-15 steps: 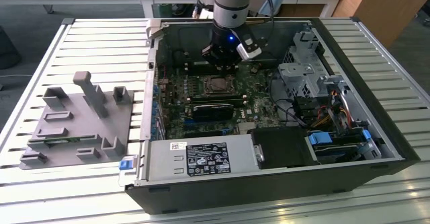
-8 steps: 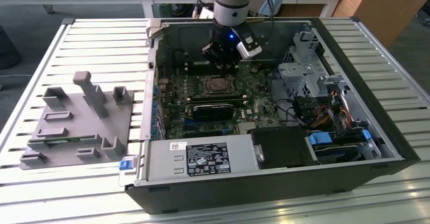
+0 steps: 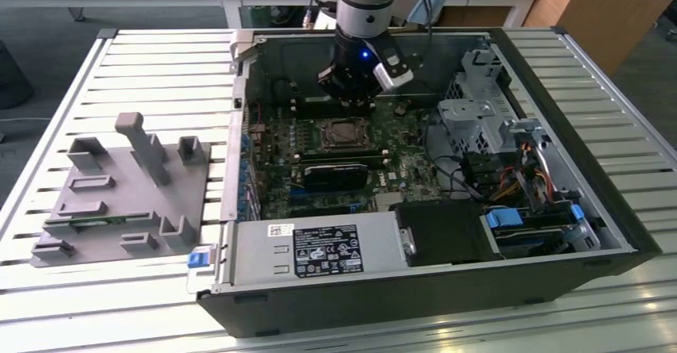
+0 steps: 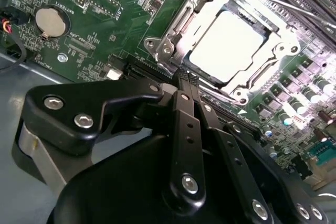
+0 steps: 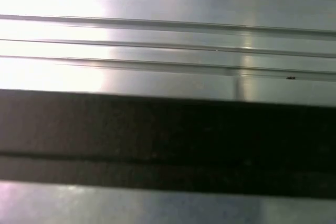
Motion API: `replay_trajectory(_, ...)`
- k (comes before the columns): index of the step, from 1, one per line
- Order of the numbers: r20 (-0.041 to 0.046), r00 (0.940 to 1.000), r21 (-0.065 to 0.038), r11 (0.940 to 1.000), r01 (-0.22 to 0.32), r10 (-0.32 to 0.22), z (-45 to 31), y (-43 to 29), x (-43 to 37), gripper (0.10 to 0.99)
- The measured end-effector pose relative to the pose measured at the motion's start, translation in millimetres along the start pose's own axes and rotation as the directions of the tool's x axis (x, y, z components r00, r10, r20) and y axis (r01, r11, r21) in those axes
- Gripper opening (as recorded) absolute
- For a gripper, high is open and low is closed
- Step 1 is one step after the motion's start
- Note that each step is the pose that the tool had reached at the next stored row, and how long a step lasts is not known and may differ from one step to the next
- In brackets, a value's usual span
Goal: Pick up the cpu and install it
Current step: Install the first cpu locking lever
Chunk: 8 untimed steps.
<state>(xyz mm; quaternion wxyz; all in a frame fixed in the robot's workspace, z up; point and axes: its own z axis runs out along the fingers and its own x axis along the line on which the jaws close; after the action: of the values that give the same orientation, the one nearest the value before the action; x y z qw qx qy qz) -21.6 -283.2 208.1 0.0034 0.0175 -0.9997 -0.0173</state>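
Your gripper (image 4: 185, 80), jaws together and holding nothing, is hovering just beside the cpu (image 4: 226, 45) in its socket (image 4: 173, 30); drifting sideways risks scraping the frame.

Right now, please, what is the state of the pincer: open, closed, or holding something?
Pincer: closed, fingers together and holding nothing, just short of the cpu, which already sits in the socket.

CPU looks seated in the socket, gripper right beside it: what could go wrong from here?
1. The cpu lies inside the socket frame; a sideways nudge could shift it.
2. The gripper sits shut just off the frame, so dropping lower may strike it.
3. RAM sticks nearby crowd any swing.
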Motion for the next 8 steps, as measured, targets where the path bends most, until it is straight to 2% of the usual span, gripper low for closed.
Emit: replay_trajectory(8, -0.0001, 1.0, 0.0, 1.0, 0.0, 0.0, -0.1, -2.2, 0.1, 0.106)
